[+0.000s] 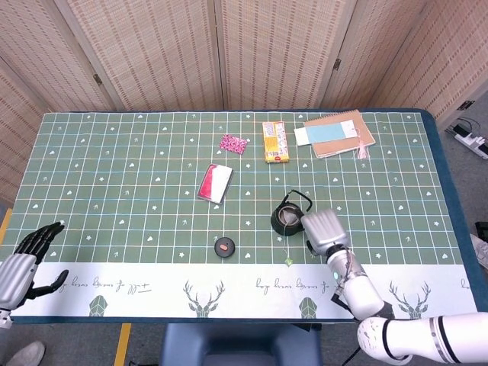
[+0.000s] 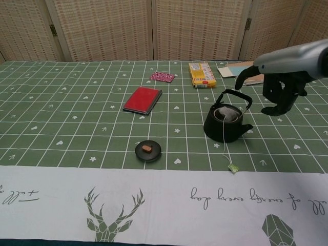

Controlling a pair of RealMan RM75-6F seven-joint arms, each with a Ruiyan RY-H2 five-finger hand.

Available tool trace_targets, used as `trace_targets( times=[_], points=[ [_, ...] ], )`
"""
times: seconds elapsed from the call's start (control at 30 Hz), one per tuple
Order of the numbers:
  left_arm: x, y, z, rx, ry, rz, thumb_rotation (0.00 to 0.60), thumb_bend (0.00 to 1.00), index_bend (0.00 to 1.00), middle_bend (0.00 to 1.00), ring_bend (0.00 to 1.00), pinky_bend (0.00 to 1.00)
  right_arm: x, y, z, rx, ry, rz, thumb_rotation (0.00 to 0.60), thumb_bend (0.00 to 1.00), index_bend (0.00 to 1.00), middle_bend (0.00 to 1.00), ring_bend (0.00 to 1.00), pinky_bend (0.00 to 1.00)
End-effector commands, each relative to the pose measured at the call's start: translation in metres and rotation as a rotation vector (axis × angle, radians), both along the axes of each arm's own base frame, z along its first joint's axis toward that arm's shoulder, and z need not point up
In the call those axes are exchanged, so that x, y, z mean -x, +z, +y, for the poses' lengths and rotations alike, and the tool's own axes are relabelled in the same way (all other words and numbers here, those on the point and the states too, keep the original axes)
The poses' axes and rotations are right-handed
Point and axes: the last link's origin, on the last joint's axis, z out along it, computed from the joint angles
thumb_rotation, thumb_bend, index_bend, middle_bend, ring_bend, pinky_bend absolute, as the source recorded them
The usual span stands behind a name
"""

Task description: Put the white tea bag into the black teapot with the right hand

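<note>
The black teapot (image 2: 225, 125) stands lidless right of the table's middle, also seen as the teapot (image 1: 287, 219) in the head view. The white tea bag (image 2: 226, 114) lies inside its opening. Its string runs over the rim down to a small green tag (image 2: 233, 168) on the cloth. My right hand (image 2: 279, 66) hovers above and to the right of the pot, clear of it, fingers loosely apart and holding nothing; in the head view this right hand (image 1: 321, 228) shows just right of the pot. My left hand (image 1: 27, 259) hovers open above the front left edge.
The round black teapot lid (image 2: 148, 150) lies left of the pot. A red-and-white packet (image 2: 143, 99), a pink pouch (image 2: 162, 77), a yellow box (image 2: 201, 74) and a notebook (image 1: 338, 133) lie further back. The table's front edge runs along a white deer-print strip (image 2: 154, 205).
</note>
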Motion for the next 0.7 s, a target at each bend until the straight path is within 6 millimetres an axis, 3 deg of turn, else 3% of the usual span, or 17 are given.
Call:
trace_targets(
  times=[0.03,0.7],
  points=[
    [0.001,0.001,0.001,0.000,0.003,-0.001,0.600,0.36,0.00,0.00,0.01,0.08,-0.010,-0.002,-0.017,-0.031,-0.060,-0.043,0.600,0.44,0.19,0.89,0.68,0.76],
    [0.002,0.002,0.001,0.002,0.008,-0.007,0.600,0.36,0.00,0.00,0.01,0.08,-0.001,-0.020,-0.031,-0.088,-0.165,0.034,0.600,0.44,0.19,0.92,0.71,0.77]
  ],
)
